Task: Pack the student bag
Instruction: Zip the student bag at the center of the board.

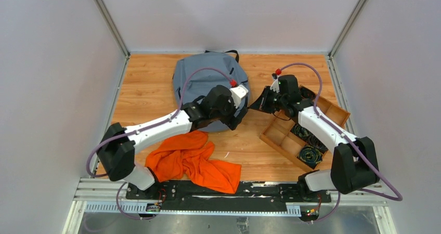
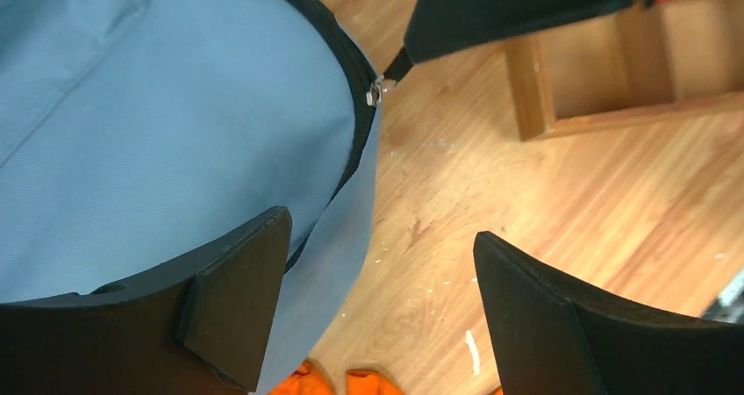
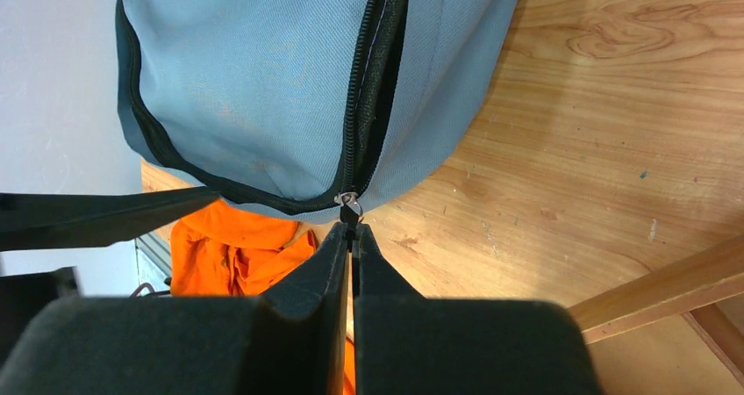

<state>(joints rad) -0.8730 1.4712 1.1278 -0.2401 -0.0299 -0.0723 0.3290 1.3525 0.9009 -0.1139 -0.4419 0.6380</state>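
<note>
The grey-blue student bag (image 1: 200, 75) lies at the back middle of the table. It also shows in the left wrist view (image 2: 158, 123) and the right wrist view (image 3: 254, 88). Its black zipper (image 3: 368, 88) gapes a little. My right gripper (image 3: 352, 233) is shut on the small zipper pull (image 3: 350, 209) at the bag's near right edge; in the top view this gripper (image 1: 256, 105) sits right of the bag. My left gripper (image 2: 382, 263) is open and empty. It hovers over the bag's edge and bare table, one finger (image 2: 237, 298) above the fabric.
An orange cloth (image 1: 192, 161) lies crumpled near the front, just below the bag. A wooden divided tray (image 1: 273, 140) with coiled cables stands at the right under my right arm. White walls close in the table's back and sides.
</note>
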